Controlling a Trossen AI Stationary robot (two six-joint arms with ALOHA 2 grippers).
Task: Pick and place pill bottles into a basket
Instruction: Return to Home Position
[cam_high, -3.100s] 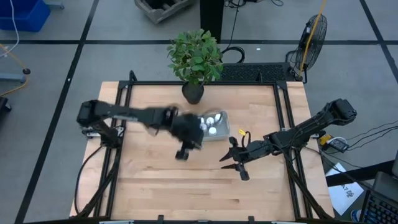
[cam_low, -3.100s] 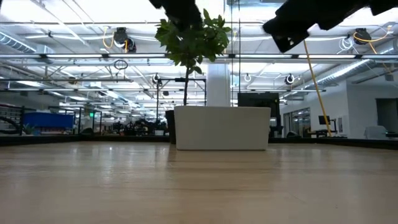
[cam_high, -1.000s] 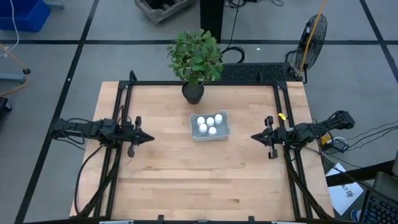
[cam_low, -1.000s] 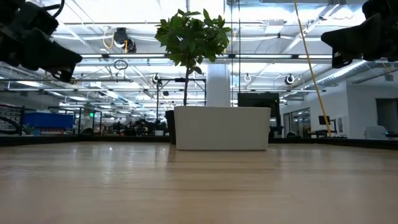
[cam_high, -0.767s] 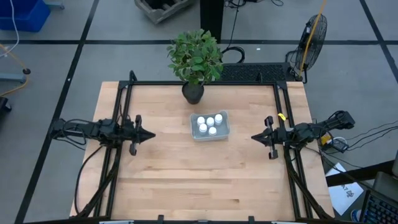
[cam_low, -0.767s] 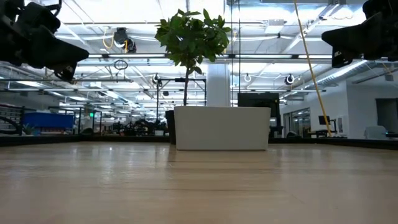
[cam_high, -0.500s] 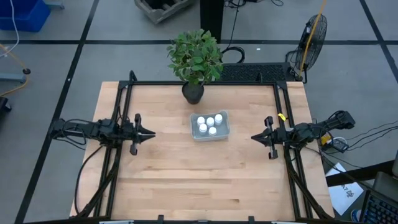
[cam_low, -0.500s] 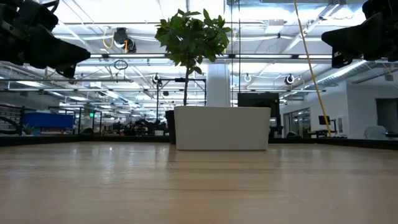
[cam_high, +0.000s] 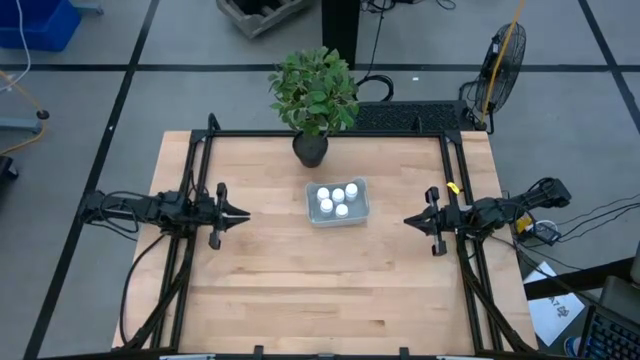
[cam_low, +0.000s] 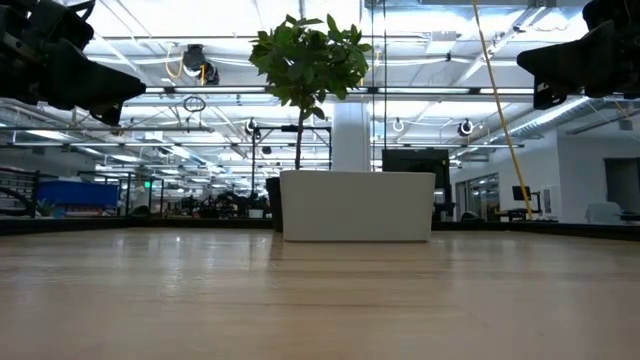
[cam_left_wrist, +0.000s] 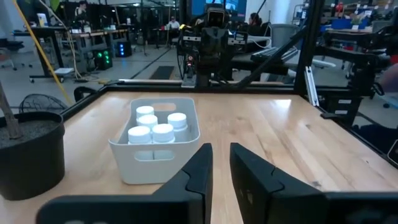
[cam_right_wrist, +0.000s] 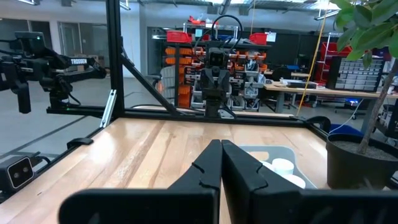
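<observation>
In the basket (cam_high: 312, 216), near the middle of the bench (cam_high: 300, 290): all five bottles (cam_high: 338, 195), upright, white caps up, bunched close together, three on the side nearer the pot (cam_high: 310, 149), two on the other side. Just behind the basket, toward the bench's far edge: that dark pot, with a green plant (cam_high: 314, 88) in it. Well to the left of the basket, above the wood: left pincer (cam_high: 246, 215), pointing at the basket, fingers (cam_left_wrist: 198, 171) a narrow slit apart, gripping nothing. Well to the right of the basket, about as far off: right pincer (cam_high: 408, 220), likewise aimed at the basket, fingers pressed together, empty. From bench height: pale basket wall standing in front of the plant's stem, hiding the bottles; both arms high above the wood, one to either side of the basket, touching neither it nor the bench.
</observation>
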